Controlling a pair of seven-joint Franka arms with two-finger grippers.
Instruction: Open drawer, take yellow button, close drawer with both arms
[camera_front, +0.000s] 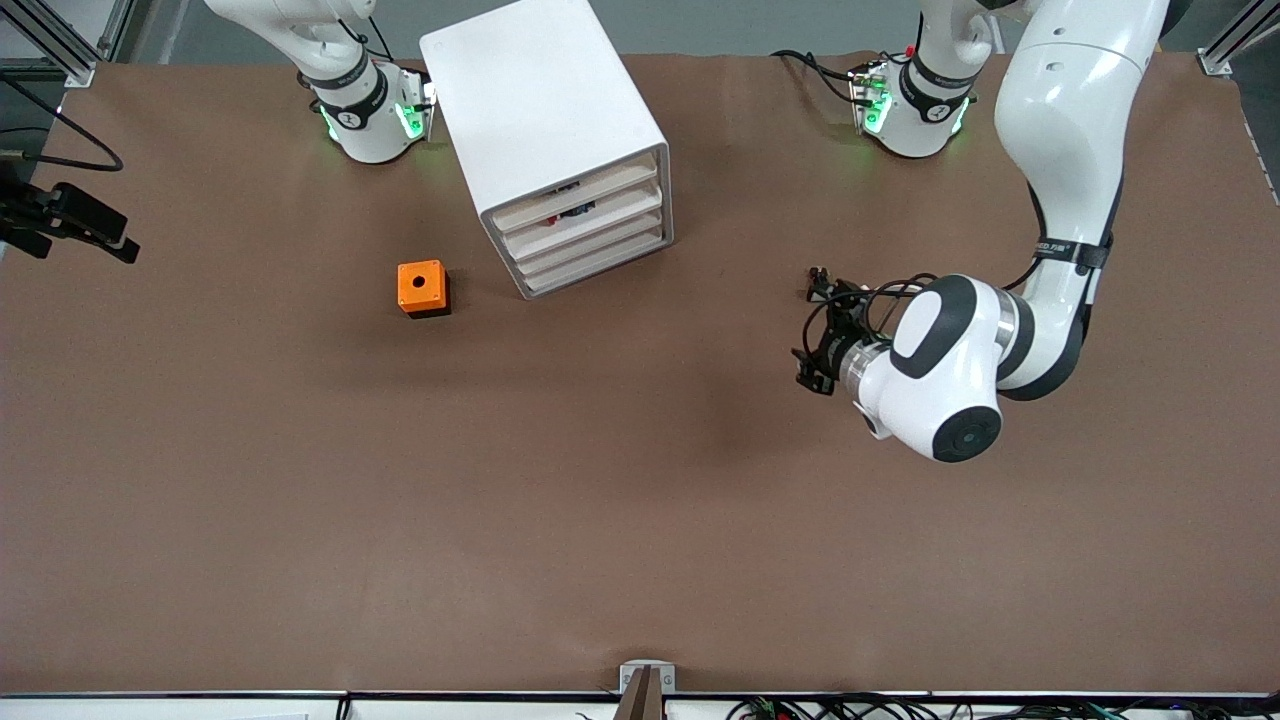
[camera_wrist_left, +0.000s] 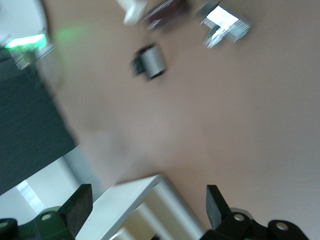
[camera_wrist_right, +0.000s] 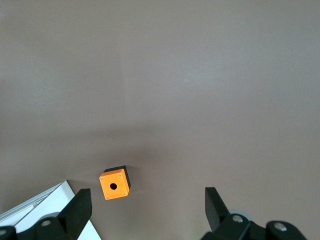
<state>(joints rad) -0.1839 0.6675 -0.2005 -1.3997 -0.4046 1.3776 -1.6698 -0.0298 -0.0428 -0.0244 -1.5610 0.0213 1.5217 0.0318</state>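
Note:
The white cabinet (camera_front: 540, 100) stands on the table between the two arm bases, all four drawers pushed in. The top drawer (camera_front: 575, 190) is the uppermost white lip. The button is hidden; only small dark and red bits show in the gap under that lip. My left gripper (camera_front: 815, 335) hangs open and empty over bare table, toward the left arm's end from the cabinet. In the left wrist view the gripper (camera_wrist_left: 147, 207) frames the cabinet's corner (camera_wrist_left: 125, 200). My right gripper (camera_wrist_right: 147, 207) is open and empty, high over the table, and at the left edge of the front view.
An orange cube with a hole (camera_front: 422, 287) sits on the table beside the cabinet, toward the right arm's end; it also shows in the right wrist view (camera_wrist_right: 114, 184). My black right gripper (camera_front: 70, 220) juts in at the table edge on the right arm's end.

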